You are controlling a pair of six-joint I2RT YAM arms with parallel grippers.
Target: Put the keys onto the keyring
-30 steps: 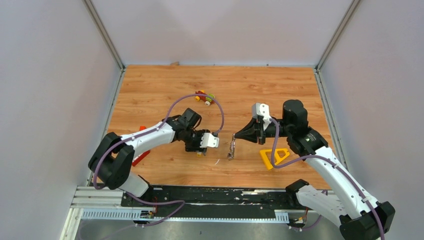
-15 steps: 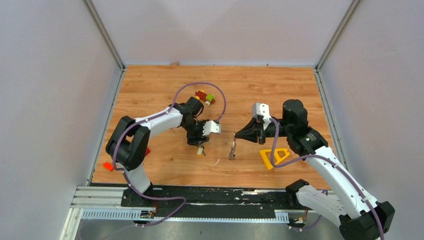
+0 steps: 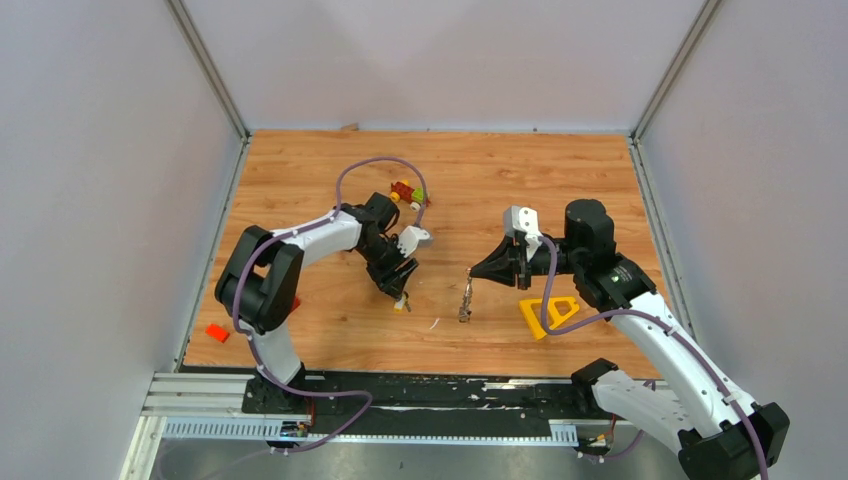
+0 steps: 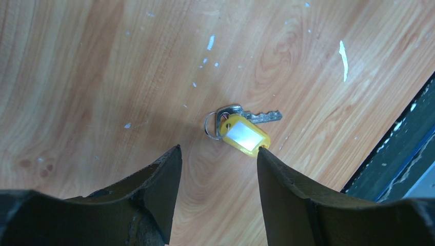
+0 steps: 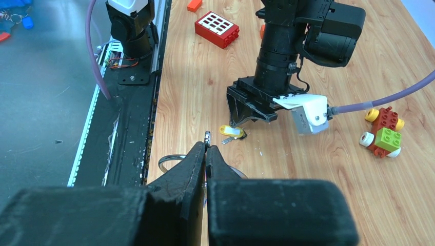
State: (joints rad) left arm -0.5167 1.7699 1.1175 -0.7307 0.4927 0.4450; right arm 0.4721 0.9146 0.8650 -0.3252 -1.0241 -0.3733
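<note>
Left wrist view: the key [image 4: 259, 117] lies mid-frame, probably light, stiff, slippery; take its tag [image 4: 245, 135]. The left gripper [image 4: 219, 150] gapes empty; the right gripper [image 5: 206, 147] pinches the keyring [image 5: 162, 161].

A silver key [image 4: 241, 130] with a yellow tag lay flat on the table [image 4: 102, 77], the tag overlapping its head. The keyring [image 5: 169, 160], a thin silver wire loop, hung pinched in the closed right gripper [image 3: 472, 272]. Further keys [image 3: 464, 300] dangled beneath it, apart from the tagged one.
</note>
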